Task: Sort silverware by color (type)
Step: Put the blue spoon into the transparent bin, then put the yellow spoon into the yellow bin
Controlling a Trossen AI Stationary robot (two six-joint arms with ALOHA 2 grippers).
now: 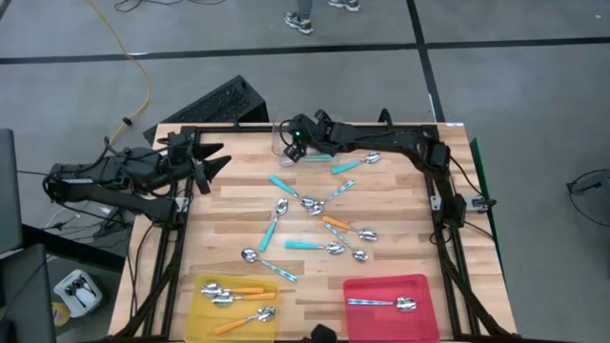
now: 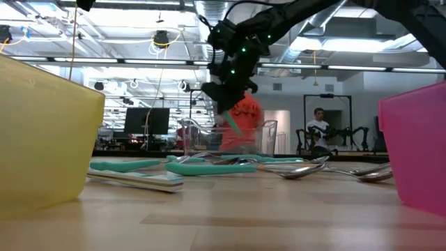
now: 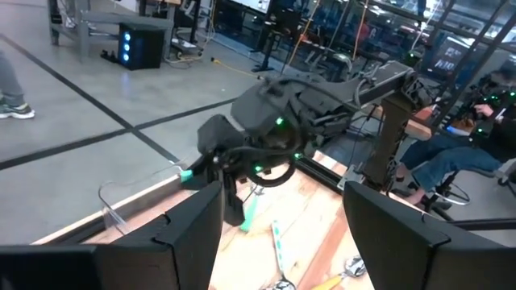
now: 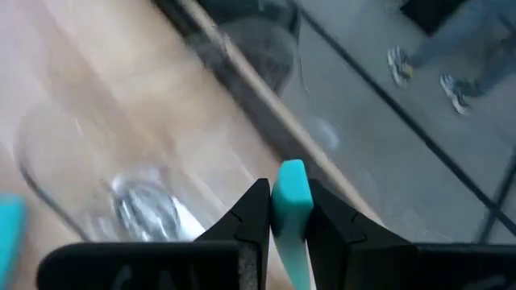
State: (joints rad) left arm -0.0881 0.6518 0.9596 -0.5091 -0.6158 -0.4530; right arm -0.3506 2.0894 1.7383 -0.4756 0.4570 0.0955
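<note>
Spoons (image 1: 315, 227) lay scattered across the middle of the table (image 1: 400, 200), with orange-handled ones in the yellow tray (image 1: 202, 319) and a silver one in the red tray (image 1: 419, 288). The right claw (image 1: 297, 145) hung over the clear tub (image 1: 284, 143) at the far edge, pinching a teal-handled spoon (image 4: 290, 211) by its handle. It looked best to centre the spoon over the tub, lower it inside the rim, then let go. The left claw (image 1: 213, 163) waited partly open at the left edge, holding nothing.

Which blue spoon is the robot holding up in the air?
The teal-handled spoon pinched in the right gripper, at the table's far edge over the clear tub. Most of the other teal spoons lie flat on the table.
</note>
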